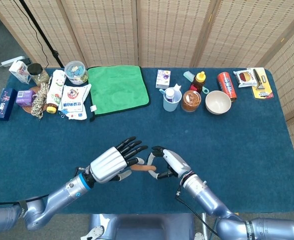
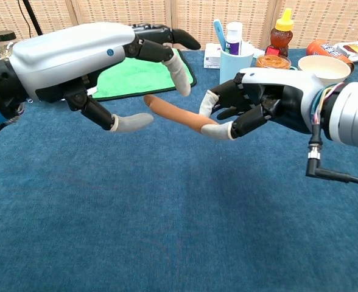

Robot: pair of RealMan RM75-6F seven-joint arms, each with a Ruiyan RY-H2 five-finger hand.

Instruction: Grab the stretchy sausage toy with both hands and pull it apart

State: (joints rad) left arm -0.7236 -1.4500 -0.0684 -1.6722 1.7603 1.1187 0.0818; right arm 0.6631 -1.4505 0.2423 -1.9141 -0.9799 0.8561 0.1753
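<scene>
The right hand (image 2: 252, 103) pinches 1 end of the orange-brown stretchy sausage toy (image 2: 176, 114) above the blue worktop (image 2: 167, 219), offering its free end to the left hand (image 2: 106, 61), fingers spread, empty.

Left hand (image 2: 100, 58) spread; right hand (image 2: 258, 100) pinching.

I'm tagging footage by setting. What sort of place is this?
Probably an indoor robot test area: a blue-covered table, woven folding screens behind it, and assorted household props like a green cloth.
</scene>
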